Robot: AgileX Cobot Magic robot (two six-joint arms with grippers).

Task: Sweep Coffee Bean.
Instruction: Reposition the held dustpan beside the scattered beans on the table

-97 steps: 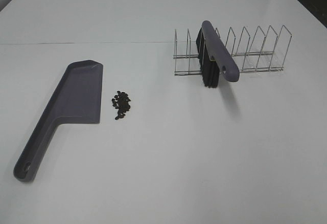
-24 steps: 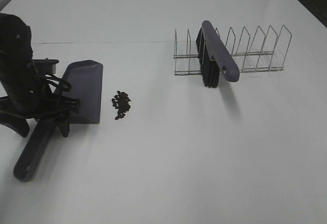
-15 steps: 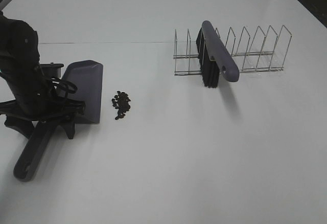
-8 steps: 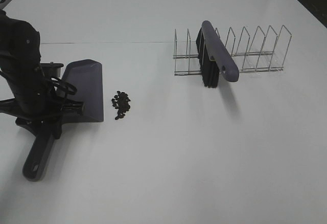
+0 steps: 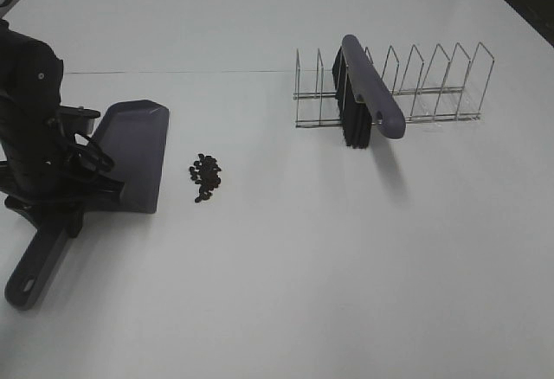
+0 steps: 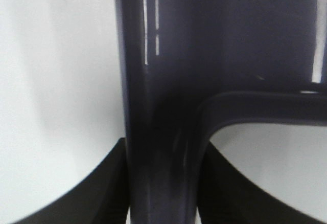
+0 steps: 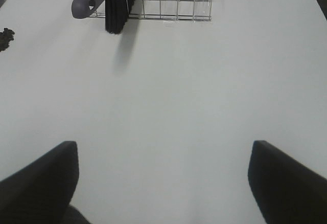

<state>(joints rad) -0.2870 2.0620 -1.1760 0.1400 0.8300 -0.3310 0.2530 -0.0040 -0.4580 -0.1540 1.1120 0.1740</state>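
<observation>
White worktop is seen to fill every view, with a faint seam noted across its far part. The left arm is observed low over the near-left area of the high view, its wrist bent down over the dustpan. In the left wrist view the left fingers are found pressed against both sides of the dustpan's handle, close to where it joins the pan, so that the handle is pinched between them. Whether the pan is raised clear of the worktop cannot be told. In the right wrist view the right fingers are recorded spread wide apart above the worktop.

The coffee bean cluster is located on the worktop near the dustpan's open edge, with a gap of bare surface between them. The brush is noted lodged in the wire rack, bristles down, well apart from the beans.

Against the frame half a second earlier, the dustpan is found shifted leftward in the high view. Its open edge is now farther from the beans, and its handle end lies nearer the left border. The left arm is displaced with it. Beans, brush and rack are unchanged in position
</observation>
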